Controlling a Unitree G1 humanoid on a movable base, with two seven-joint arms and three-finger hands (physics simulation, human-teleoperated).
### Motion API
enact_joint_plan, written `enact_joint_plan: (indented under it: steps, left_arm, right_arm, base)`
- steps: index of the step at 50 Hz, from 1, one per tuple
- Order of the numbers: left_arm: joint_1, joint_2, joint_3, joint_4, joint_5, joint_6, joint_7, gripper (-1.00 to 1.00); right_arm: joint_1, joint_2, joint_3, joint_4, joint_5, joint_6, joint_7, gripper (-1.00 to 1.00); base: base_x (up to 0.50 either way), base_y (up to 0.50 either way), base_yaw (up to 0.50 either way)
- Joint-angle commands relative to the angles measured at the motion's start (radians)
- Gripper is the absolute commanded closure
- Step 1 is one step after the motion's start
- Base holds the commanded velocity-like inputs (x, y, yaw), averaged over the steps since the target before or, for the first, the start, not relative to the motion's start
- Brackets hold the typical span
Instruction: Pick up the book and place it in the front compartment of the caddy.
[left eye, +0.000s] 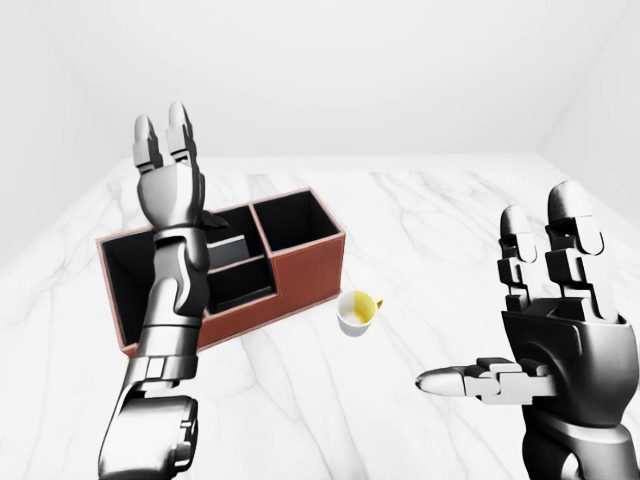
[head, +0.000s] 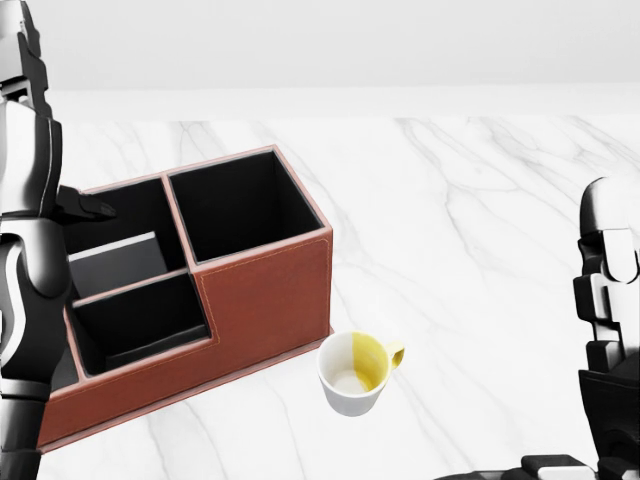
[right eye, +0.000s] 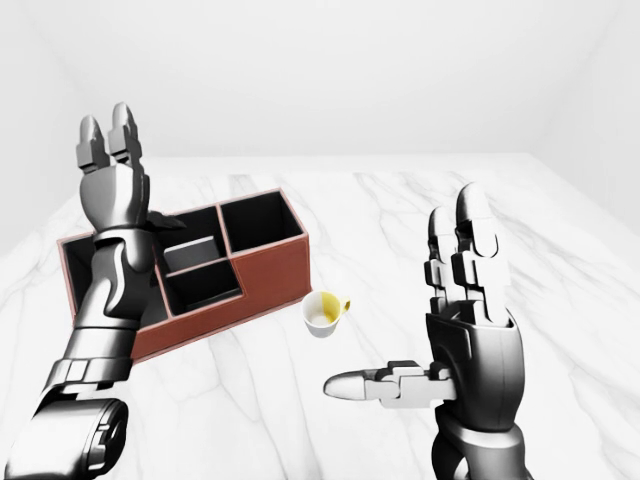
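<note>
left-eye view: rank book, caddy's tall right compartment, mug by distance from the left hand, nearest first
1. book, lying in the caddy just right of the raised, open left hand.
2. tall right compartment, further right.
3. mug, on the marble table, lower right of the caddy.
</note>
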Motion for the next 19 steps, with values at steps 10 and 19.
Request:
enact_joint_plan:
  steps: [10, 19]
  left_arm:
    - [0.119, -0.028, 0.079, -0.863, 0.309, 0.000, -0.549, -1.00]
    - [0.088, -0.007, 0.144, -1.226, 0.405, 0.000, -0.919, -1.00]
  right_arm:
    - [0.000, -0.005, 0.011, 0.004, -0.004, 0.000, -0.010, -1.00]
    - [0.010, -0.003, 0.008, -0.023, 0.002, 0.000, -0.008, -1.00]
  base:
    - [0.00, 0.00, 0.00]
    - [0.00, 0.00, 0.00]
